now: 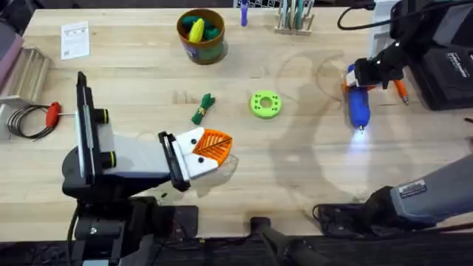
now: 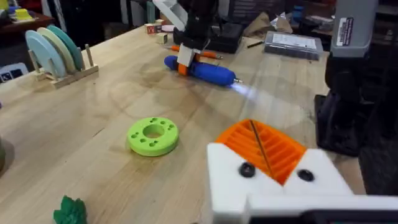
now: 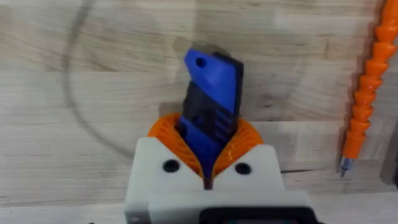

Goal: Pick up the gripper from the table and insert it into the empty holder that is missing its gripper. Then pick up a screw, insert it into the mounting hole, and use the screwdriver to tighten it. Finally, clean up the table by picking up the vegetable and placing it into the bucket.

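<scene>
My right gripper is shut on the blue screwdriver at the far right. The screwdriver lies low over the table, its lit tip toward the near edge; the orange pads clamp its body. My left gripper rests shut near the table's middle front. An orange gripper tip sits in each white holder. Each holder shows a dark round spot; I cannot tell screw from hole. The green vegetable lies beyond the left gripper. The bucket stands at the back.
A lime-green disc lies between the two grippers. The bucket holds yellow toy corn. A thin orange-handled tool lies right of the screwdriver. A red-handled tool and a paper card are at the far left.
</scene>
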`<state>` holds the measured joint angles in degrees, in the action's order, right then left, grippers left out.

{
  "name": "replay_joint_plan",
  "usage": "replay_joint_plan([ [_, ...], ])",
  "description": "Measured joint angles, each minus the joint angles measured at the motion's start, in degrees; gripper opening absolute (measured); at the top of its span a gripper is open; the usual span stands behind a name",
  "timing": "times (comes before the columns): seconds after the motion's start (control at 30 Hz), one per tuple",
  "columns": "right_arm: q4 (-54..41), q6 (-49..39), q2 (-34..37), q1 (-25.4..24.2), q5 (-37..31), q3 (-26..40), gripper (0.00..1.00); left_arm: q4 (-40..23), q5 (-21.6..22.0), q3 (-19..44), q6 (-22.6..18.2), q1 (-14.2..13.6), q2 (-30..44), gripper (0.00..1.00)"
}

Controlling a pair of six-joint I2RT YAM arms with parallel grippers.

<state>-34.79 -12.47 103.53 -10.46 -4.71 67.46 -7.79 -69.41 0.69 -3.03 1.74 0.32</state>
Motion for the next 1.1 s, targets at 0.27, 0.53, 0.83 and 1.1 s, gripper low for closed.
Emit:
replay_joint_plan([
  [0.27, -2.00, 0.25, -1.62, 1.15, 0.02, 1.18, 0.023, 0.00, 0.00, 0.00, 0.00, 0.00, 0.00, 0.015],
  [0.53, -2.15, 3.93, -17.38, 6.39, 0.02, 5.82, 0.023, 0.00, 0.00, 0.00, 0.00, 0.00, -0.02, 0.015],
  [0.83, 5.52, 11.08, -31.77, 14.76, 0.04, 7.37, 0.022, 0.00, 0.00, 0.00, 0.00, 0.00, 0.00, 0.015],
  [1.1, 9.94, 17.61, -39.72, 23.89, 0.11, 7.37, 0.022, 0.00, 0.00, 0.00, 0.00, 0.00, 0.00, 0.015],
])
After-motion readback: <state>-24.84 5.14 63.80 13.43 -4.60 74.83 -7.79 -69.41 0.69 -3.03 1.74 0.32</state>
